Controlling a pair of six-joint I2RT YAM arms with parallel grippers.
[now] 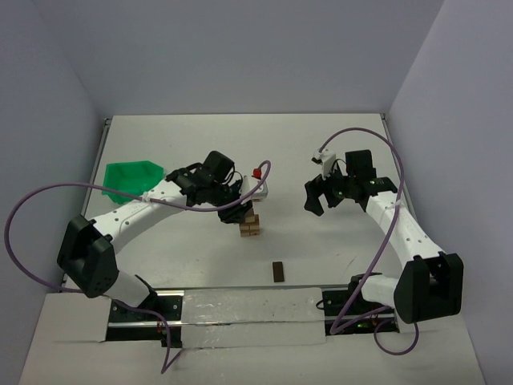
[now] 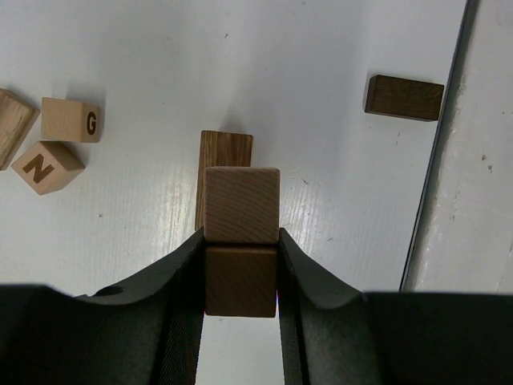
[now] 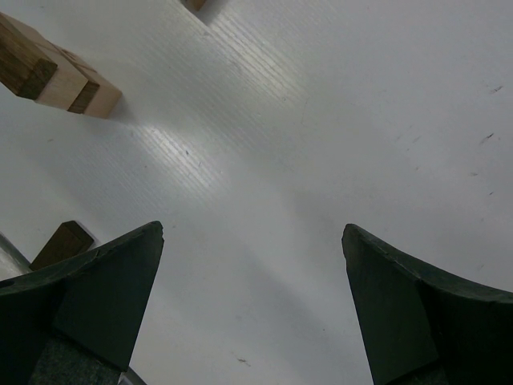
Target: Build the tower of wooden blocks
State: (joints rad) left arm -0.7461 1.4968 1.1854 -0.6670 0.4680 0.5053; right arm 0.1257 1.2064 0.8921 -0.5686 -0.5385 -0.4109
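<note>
Step in hand: placing a block on the tower. The left end effector [image 2: 240, 235] is pinching a brown block [image 2: 240, 281] by two opposite faces, directly above the tower [image 1: 251, 225]. A paler block [image 2: 240, 204] sits flush just beyond the fingertips. The wrist view does not show whether it touches the held block or lies a layer lower.

A block marked G [image 2: 70, 120] lies on the worktop [image 2: 321, 64] to the left of this end effector, and a dark block [image 2: 405, 96] lies ahead to its right.

The right end effector [image 3: 252, 237] is spread wide over the worktop, well apart from the tower and holding nothing.

Next move, as I judge it: lower squarely, align the edges, and release only once the block is seated.
</note>
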